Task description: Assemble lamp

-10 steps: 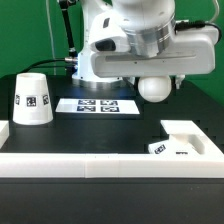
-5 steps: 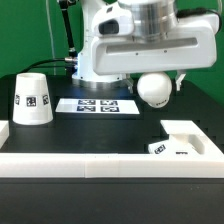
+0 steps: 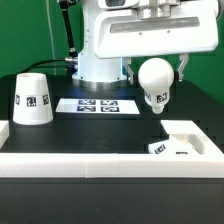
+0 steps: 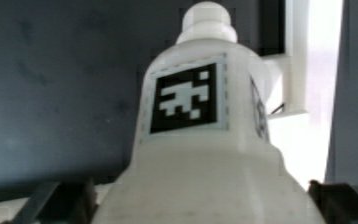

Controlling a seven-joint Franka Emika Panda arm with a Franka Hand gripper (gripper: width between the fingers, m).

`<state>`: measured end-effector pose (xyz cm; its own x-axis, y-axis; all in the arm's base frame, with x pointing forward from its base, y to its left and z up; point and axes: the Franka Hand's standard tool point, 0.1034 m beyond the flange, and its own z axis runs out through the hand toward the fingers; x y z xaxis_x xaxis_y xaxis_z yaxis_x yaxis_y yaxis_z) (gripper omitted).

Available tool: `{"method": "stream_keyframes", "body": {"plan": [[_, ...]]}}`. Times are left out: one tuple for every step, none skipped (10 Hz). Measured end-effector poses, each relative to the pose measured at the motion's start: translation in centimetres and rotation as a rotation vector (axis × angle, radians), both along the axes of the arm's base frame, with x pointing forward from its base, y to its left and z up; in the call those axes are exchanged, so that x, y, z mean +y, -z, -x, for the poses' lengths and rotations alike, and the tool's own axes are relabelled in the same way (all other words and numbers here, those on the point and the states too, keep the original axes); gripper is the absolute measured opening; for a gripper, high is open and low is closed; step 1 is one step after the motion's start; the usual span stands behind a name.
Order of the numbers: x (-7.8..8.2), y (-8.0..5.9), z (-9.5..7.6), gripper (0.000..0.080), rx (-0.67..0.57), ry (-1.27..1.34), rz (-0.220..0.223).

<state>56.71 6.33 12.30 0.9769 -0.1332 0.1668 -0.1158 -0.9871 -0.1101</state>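
My gripper (image 3: 157,70) is shut on the white ball bulb (image 3: 152,79) and holds it in the air, stem pointing down, its tag facing the camera. In the wrist view the bulb (image 4: 194,110) fills the frame between the two dark fingers (image 4: 62,200), stem tip far from the camera. The blocky white base (image 3: 178,143) lies on the table below the bulb, towards the exterior view's right, against the white wall. The cone shade (image 3: 32,98) stands upright at the exterior view's left, apart from the gripper.
The marker board (image 3: 98,105) lies flat between the shade and the bulb. A low white wall (image 3: 90,161) runs along the front of the black table and turns up at both ends. The arm's white body (image 3: 105,45) stands behind.
The gripper has risen with the bulb in it. The bulb's tagged stem now shows below the ball. The shade and base have not moved.
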Motion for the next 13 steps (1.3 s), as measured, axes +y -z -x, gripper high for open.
{"method": "stream_keyframes", "body": {"plan": [[-0.1,-0.2,-0.5,0.0579,-0.103,-0.011,0.017],[-0.4,-0.1,-0.2,0.0579,-0.207,-0.082,0.058],[-0.5,-0.3,0.0,0.0579,-0.277,-0.144,0.091],[-0.8,-0.9,-0.4,0.0579,-0.339,-0.197,0.121],[-1.1,-1.6,-0.9,0.0579,-0.43,-0.256,0.168],[-1.3,-1.4,-0.8,0.0579,-0.415,-0.279,0.175],[-1.3,-1.4,-0.9,0.0579,-0.415,-0.274,0.175],[-1.3,-1.3,-0.8,0.0579,-0.413,-0.275,0.175],[-1.2,-1.3,-0.9,0.0579,-0.41,-0.278,0.173],[-0.4,-2.0,-2.0,0.0579,-0.41,-0.287,0.165],[0.4,-2.9,-3.1,0.0579,-0.427,-0.294,0.159],[1.4,-3.2,-3.7,0.0579,-0.423,-0.269,0.134],[2.9,-3.5,-4.3,0.0579,-0.425,-0.264,0.116]]}}
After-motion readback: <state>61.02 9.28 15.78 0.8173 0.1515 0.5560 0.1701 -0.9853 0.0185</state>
